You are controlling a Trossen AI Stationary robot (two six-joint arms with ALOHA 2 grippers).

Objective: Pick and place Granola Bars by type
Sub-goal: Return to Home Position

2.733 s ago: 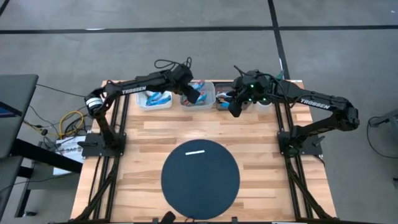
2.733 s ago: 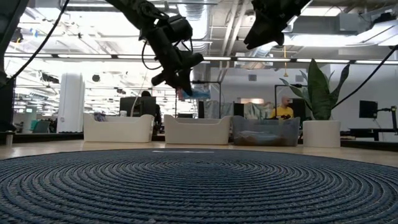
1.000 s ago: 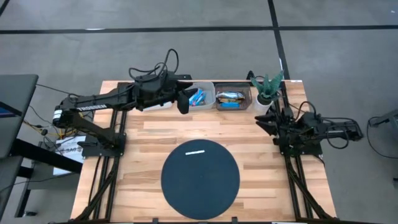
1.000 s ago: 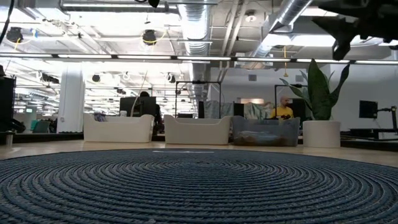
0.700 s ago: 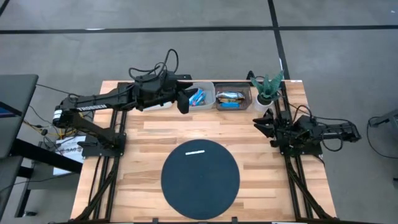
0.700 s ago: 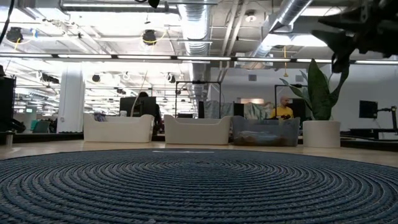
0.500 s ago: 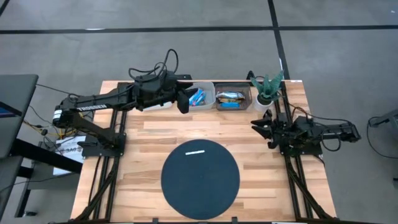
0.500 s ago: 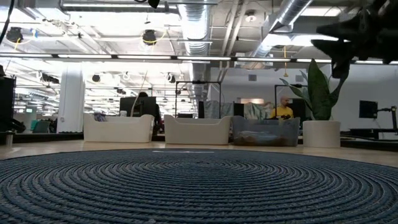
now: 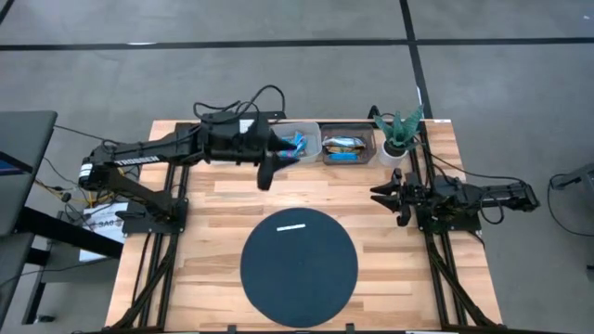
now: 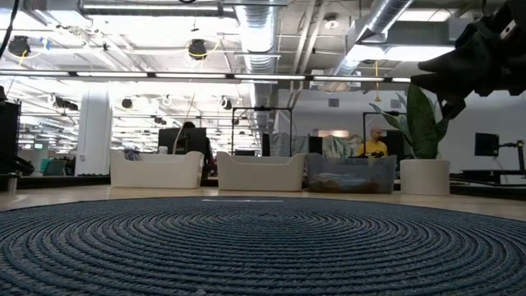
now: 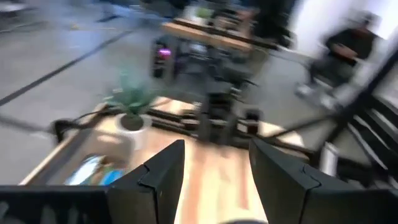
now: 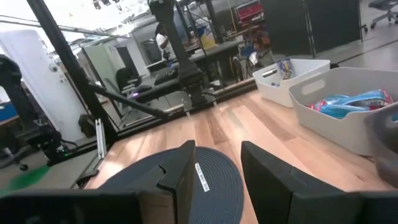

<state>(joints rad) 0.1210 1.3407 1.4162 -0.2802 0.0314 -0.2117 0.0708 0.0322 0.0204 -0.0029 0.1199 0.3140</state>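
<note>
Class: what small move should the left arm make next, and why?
Probably draw the left gripper back toward its base: it hangs open by the bins, granola bars lie inside them, none on the mat, and the right gripper sits tucked in.

Mat (image 10: 263, 247) in fg; 3 bins (image 10: 259, 172), plant (image 10: 413, 123) behind; right gripper (image 10: 436, 86) upper rt.

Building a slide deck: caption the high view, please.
Blue bars lie in the white bin, brown bars in the gray bin; left tool open near the bins, right tool open near its base.
</note>
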